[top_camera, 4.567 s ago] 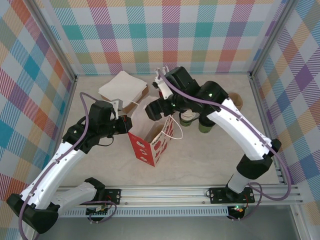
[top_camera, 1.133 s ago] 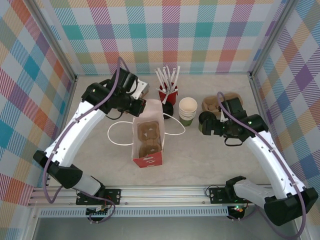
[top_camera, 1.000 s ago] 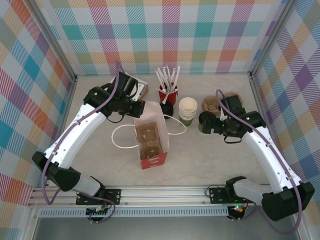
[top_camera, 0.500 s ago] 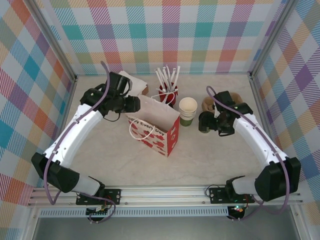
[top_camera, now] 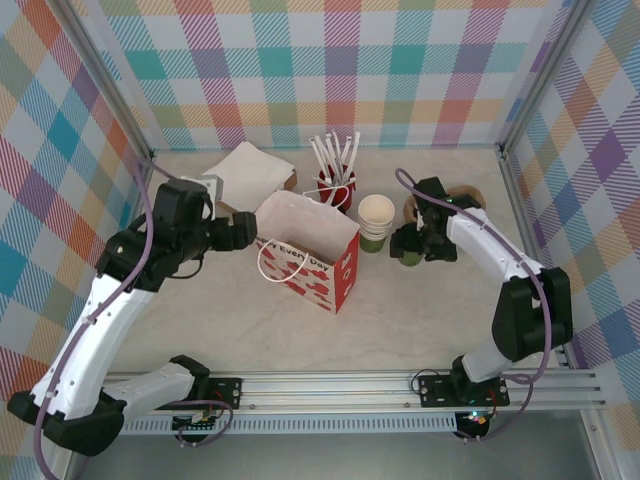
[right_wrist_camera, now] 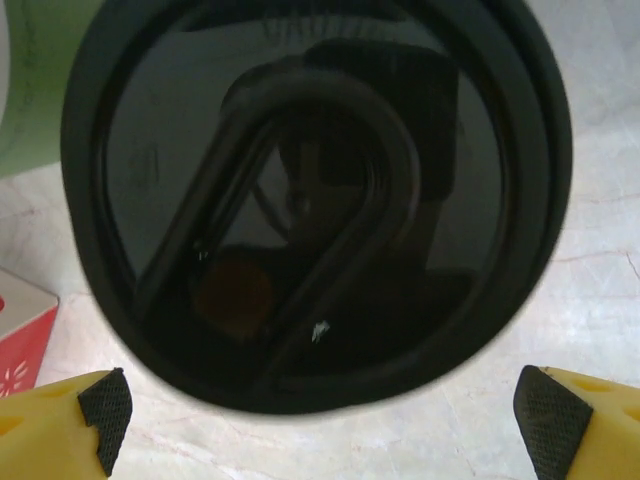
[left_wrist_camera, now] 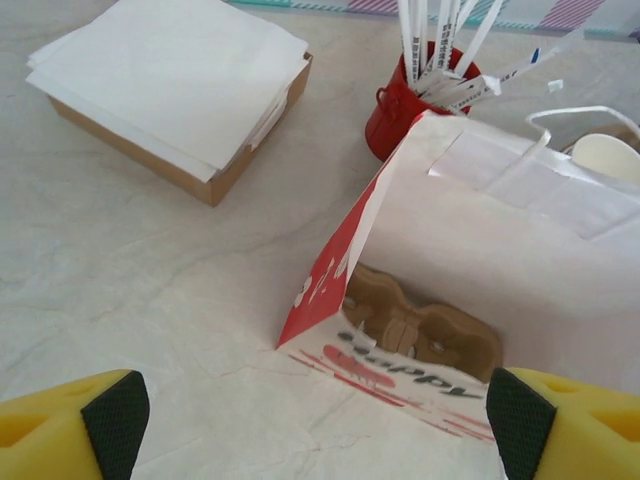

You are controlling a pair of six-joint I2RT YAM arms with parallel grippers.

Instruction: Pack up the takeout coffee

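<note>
Right gripper [right_wrist_camera: 320, 415]: fingers spread wide, straddling the black lid [right_wrist_camera: 315, 195] of a coffee cup [top_camera: 409, 250], not yet clamped.
Left gripper [left_wrist_camera: 320, 425]: jaws apart, holding nothing, hovering just beside the open mouth of the paper bag [top_camera: 308, 255].
Step in hand: by my read, the right arm is lining up its grab on the lidded cup.
Next move: looks like a squeeze on the cup, a lift, then a carry over to the bag's open top.
Coffee: dark-lidded green cup right of the cream-topped cup stack [top_camera: 376, 222], both beside the bag.
Inside the bag: a moulded brown pulp cup carrier [left_wrist_camera: 420, 330], pockets waiting.
Textures: glossy round lid; thin creased red-and-white paper; pale marbled tabletop [left_wrist_camera: 150, 270].
</note>
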